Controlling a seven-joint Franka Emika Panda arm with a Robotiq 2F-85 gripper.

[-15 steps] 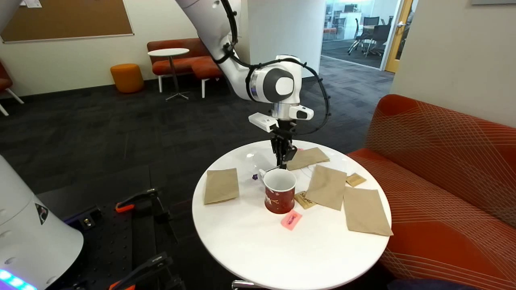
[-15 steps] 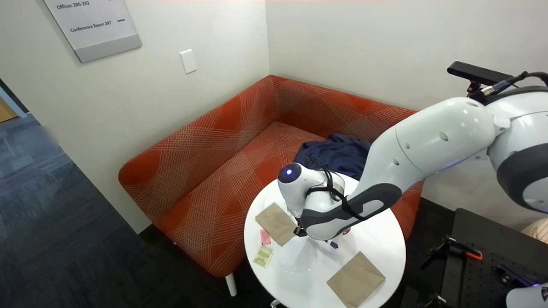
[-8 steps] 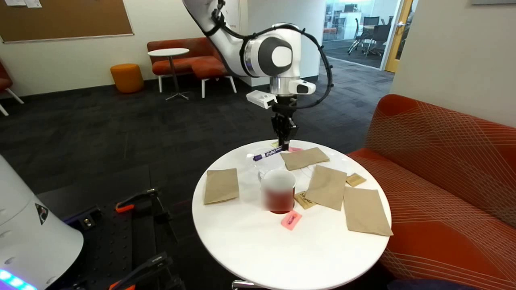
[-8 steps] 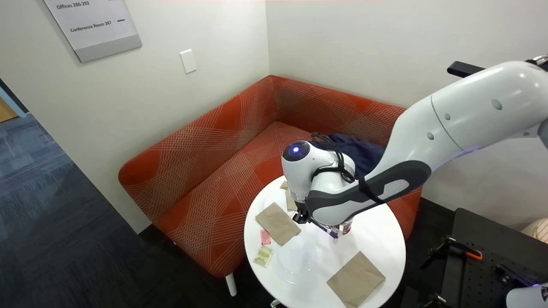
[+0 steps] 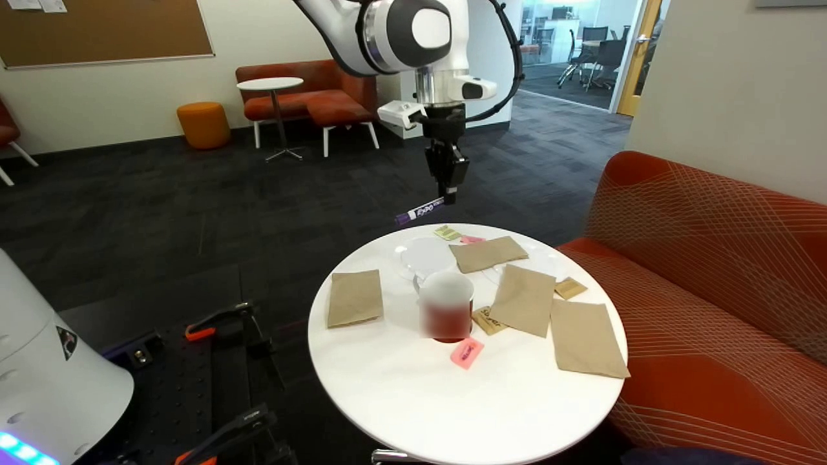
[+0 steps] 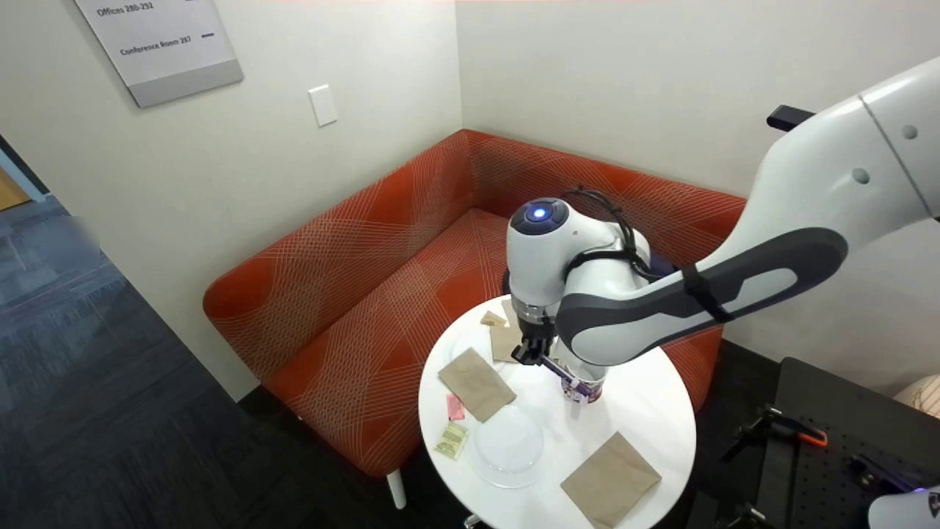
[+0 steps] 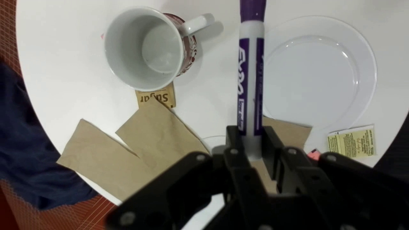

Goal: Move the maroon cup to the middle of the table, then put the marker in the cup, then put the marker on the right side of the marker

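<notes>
My gripper [image 5: 447,196] is shut on a white-and-purple marker [image 5: 423,210]. It holds the marker near its rear end, cap outward and slightly down, well above the round white table [image 5: 400,400]. In the wrist view the jaws [image 7: 251,140] close on the marker [image 7: 250,83], which lies between the cup and a plate in that picture. The maroon cup [image 5: 446,316] stands upright on the table, smeared by blur there. In the wrist view the cup [image 7: 190,48] shows its pale empty inside, with its handle toward the marker. The marker [image 6: 564,372] overlaps the cup [image 6: 592,391] in an exterior view.
A pale plate [image 5: 426,257] lies behind the cup. Several brown napkins lie around, such as a napkin [image 5: 355,297] at one side and another [image 5: 524,300] opposite. Sugar packets [image 5: 489,320] and a pink packet [image 5: 466,352] lie by the cup. A red couch [image 5: 711,310] borders the table.
My gripper has risen from near the tabletop, lifting the marker with it. The plate behind the cup is now uncovered. The cup has not moved.
</notes>
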